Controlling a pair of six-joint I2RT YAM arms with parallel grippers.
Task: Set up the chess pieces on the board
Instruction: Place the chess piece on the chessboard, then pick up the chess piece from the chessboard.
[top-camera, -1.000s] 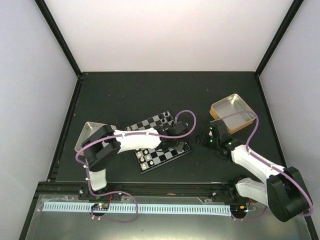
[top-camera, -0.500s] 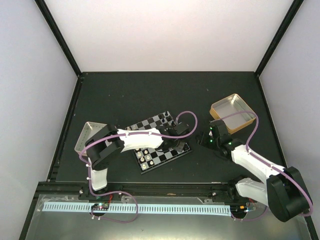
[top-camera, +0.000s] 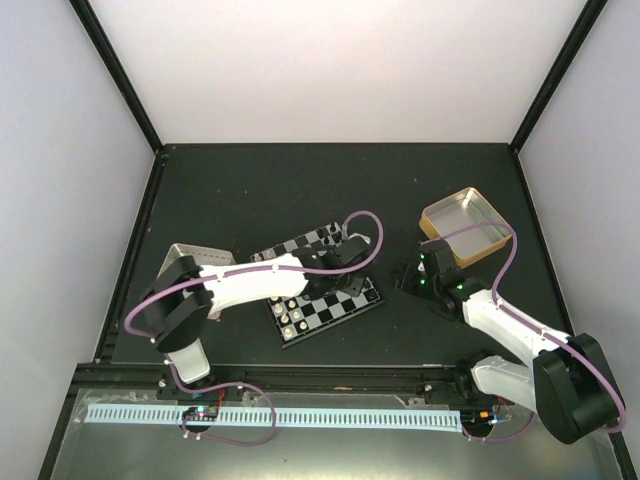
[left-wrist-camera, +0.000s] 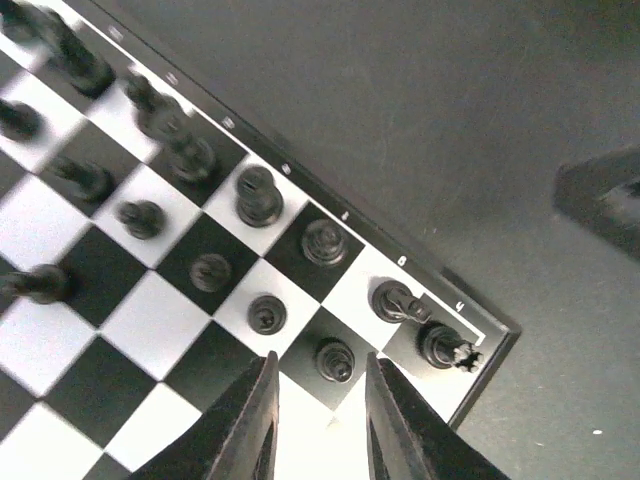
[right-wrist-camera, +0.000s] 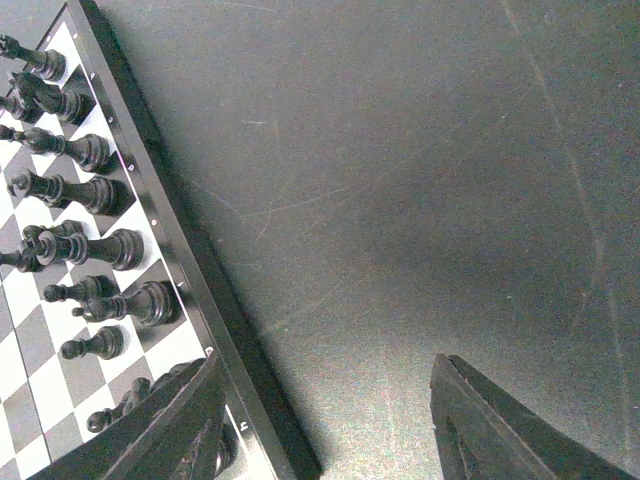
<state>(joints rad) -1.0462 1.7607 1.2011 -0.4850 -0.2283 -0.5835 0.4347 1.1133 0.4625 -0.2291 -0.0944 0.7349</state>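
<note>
Letting go: the left gripper (left-wrist-camera: 320, 378) was shut a sec ago, low over the board's (left-wrist-camera: 402, 262) right corner. Now its fingers (left-wrist-camera: 255, 415) have parted a little & the arm has lifted back. A black pawn (left-wrist-camera: 335, 358) stands free btw the tips on a dark square in the second row, near the corner rook (left-wrist-camera: 447, 347); nothing grasped. So that pawn counts as placed. Black's two rows look nearly full, tho the far end is blurred, can't be sure. White pieces (top-camera: 290, 318) sit at the opposite edge, few visible.

The right gripper (right-wrist-camera: 330, 400) hangs spread wide, empty, over bare table just beside the board. Gold tin (top-camera: 462, 228) is well off to the right; silver tray (top-camera: 185, 256) is half hidden behind the left arm. In the way: the next pawn (left-wrist-camera: 265, 313) is close by one finger, easy to clip on exit.
</note>
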